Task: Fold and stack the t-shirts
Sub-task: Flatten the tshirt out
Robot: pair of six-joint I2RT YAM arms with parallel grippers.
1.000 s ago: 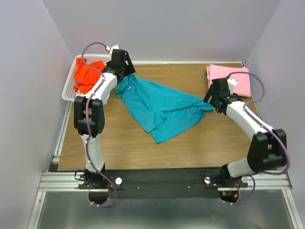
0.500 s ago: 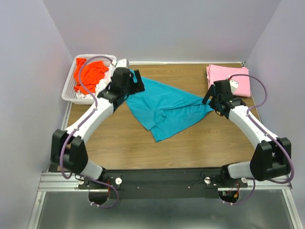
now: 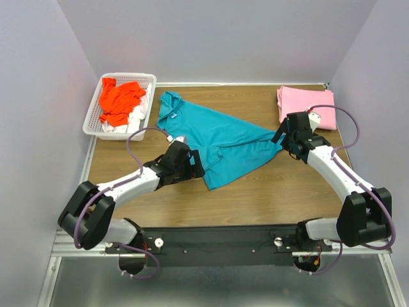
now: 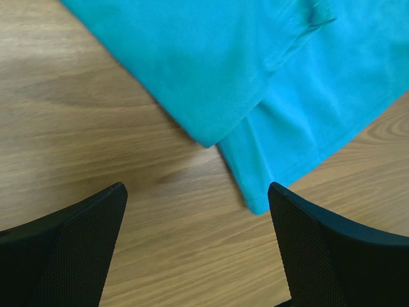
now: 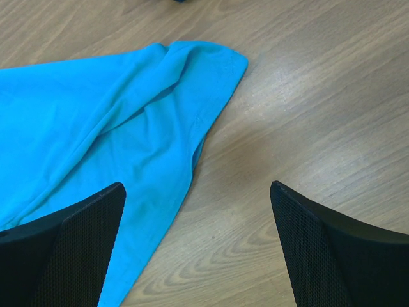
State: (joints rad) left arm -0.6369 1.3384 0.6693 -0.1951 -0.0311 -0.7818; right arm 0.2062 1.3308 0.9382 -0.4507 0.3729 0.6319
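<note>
My left gripper (image 3: pixel 192 166), open wide and empty, has moved from the far-left corner to the near hem of the teal t-shirt (image 3: pixel 220 135). My right gripper (image 3: pixel 282 136), equally open and empty, stays over the shirt's right-hand tip.

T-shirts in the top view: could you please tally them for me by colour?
teal shirt: 1
pink shirt: 1
orange-red shirt: 1
white shirt, mostly hidden under the orange-red one: 1
Total: 4
</note>
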